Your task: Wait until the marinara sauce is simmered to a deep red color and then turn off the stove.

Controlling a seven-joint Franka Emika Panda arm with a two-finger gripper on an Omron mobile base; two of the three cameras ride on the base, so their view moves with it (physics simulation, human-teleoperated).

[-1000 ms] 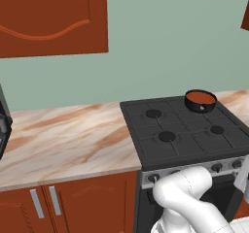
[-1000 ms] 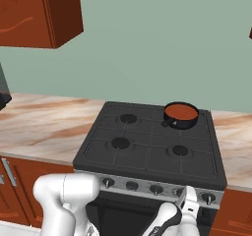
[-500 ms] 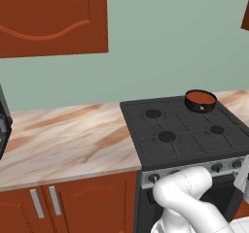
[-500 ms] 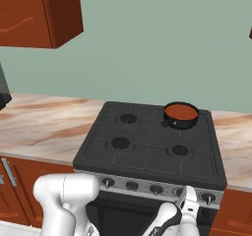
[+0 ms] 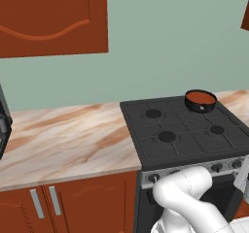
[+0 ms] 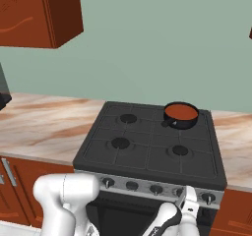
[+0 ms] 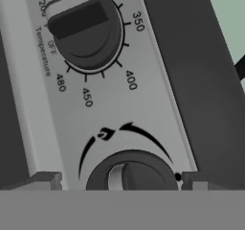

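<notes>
The marinara sauce (image 5: pixel 200 97) (image 6: pixel 180 111) is a flat orange-red surface in a small black pan on the back right burner of the stove (image 5: pixel 187 132) (image 6: pixel 147 146). My gripper (image 6: pixel 190 200) hangs low in front of the stove's silver strip, near the right-hand knobs. In the hand view the gripper (image 7: pixel 119 180) is open, its fingertips (image 7: pixel 45 180) standing either side of a dark round burner knob (image 7: pixel 131 171) without touching it. Above that knob sits the oven temperature knob (image 7: pixel 86 25) with its printed numbers.
A marble counter (image 5: pixel 63 140) (image 6: pixel 44 124) runs left of the stove, with red-brown cabinets (image 5: pixel 53 18) above and cabinet doors (image 5: pixel 73 205) below. A row of dark knobs (image 6: pixel 132 186) lines the front strip. My arm's white elbow (image 5: pixel 187 193) stands before the oven door.
</notes>
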